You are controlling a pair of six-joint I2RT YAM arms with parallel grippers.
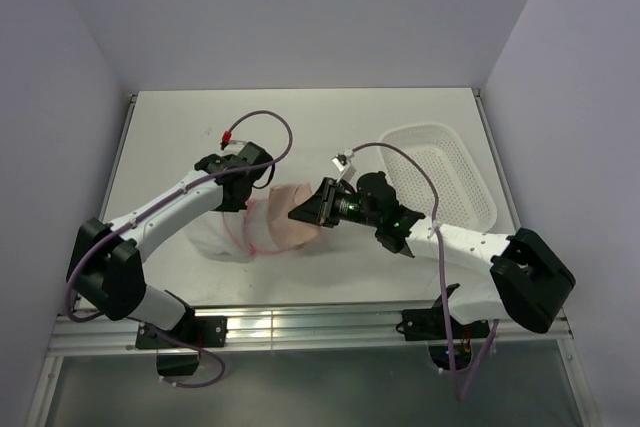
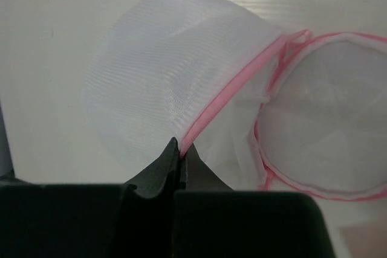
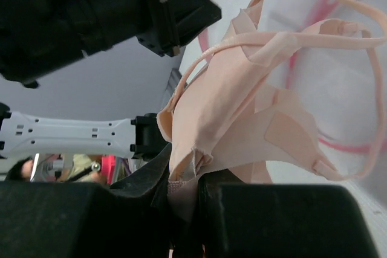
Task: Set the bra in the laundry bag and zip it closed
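Peach fabric from above: I see the bra (image 1: 292,219) at the right edge of the laundry bag (image 1: 232,239), my right gripper (image 1: 308,213) beside it and my left gripper (image 1: 248,185) at the bag's far rim. Left wrist: fingers pinched together on the bag's pink zipper rim (image 2: 224,98). Right wrist: jaws clamped on the bra, which dangles against the bag's mesh.

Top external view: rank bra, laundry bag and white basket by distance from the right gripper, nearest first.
1. bra: clamped in the right gripper, at its tips.
2. laundry bag: next, just to the left past the bra.
3. white basket: farthest, on the table's right side.
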